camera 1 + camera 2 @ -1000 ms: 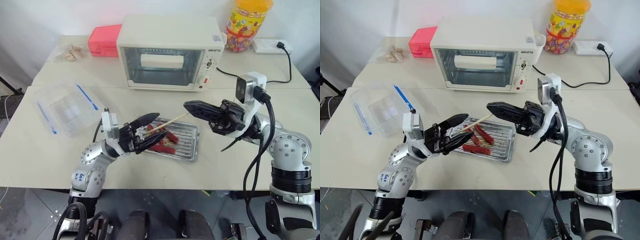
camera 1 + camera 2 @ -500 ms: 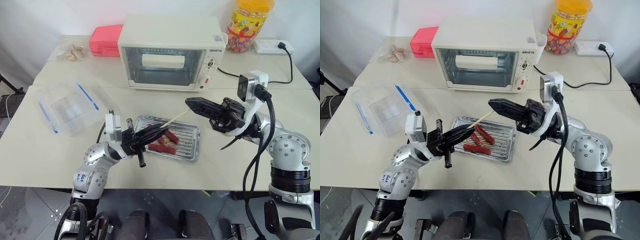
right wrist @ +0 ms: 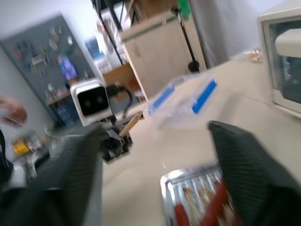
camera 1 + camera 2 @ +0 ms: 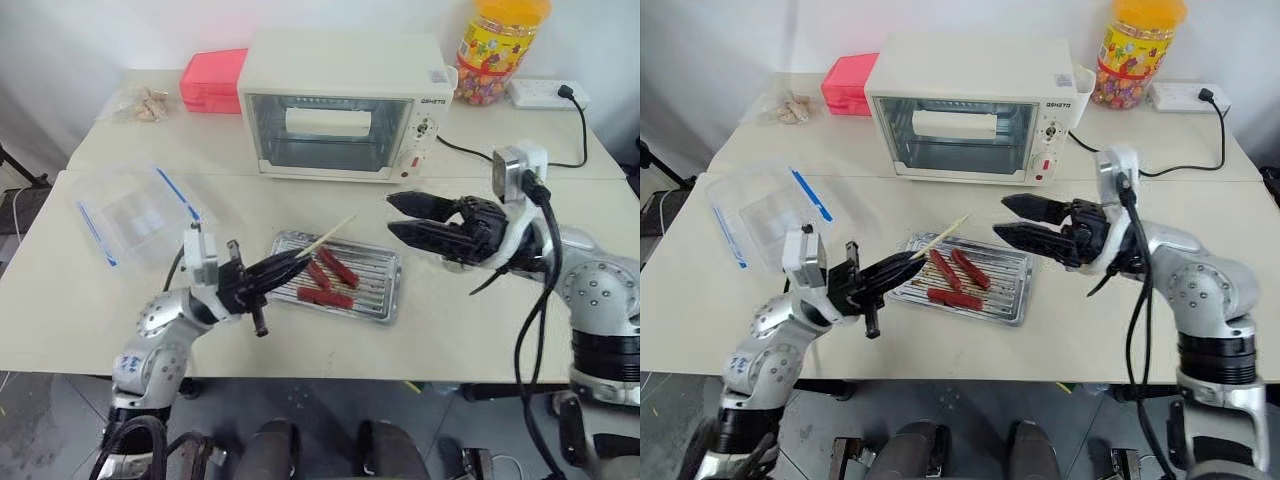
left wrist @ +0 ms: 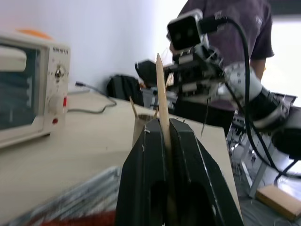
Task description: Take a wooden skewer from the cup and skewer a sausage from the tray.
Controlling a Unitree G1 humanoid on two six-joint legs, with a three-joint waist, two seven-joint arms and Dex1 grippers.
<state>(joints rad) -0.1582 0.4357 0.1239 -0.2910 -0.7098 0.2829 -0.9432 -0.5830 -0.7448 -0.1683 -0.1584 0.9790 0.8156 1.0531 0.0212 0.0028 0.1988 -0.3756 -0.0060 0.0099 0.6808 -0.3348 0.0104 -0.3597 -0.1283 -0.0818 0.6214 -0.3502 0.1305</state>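
My left gripper [image 4: 287, 266] is shut on the wooden skewer [image 4: 333, 233], which slants up and away from it above the tray's [image 4: 381, 306] near-left corner. Its pale tip [image 5: 159, 61] rises between the shut fingers in the left wrist view. Three reddish sausages [image 4: 337, 267] lie in the tray. My right gripper [image 4: 391, 214] hovers just right of the tray, fingers wide open and empty, pointing at the skewer without touching it. The cup [image 5: 138, 125], with stick ends poking out, peeks from behind my left fingers. The tray [image 3: 188, 182] is below the right fingers [image 3: 244, 160].
A white toaster oven [image 4: 340, 105] stands behind the tray, with a pink box [image 4: 212, 80] to its left. At the back right are a candy jar [image 4: 492, 50] and a power strip [image 4: 545, 93]. A clear box with blue clips [image 4: 135, 215] lies at the left. A person [image 5: 225, 42] stands beyond the table.
My left gripper closed on the skewer and drew it slightly left. My right gripper then opened, let go of the skewer's far end and moved right.
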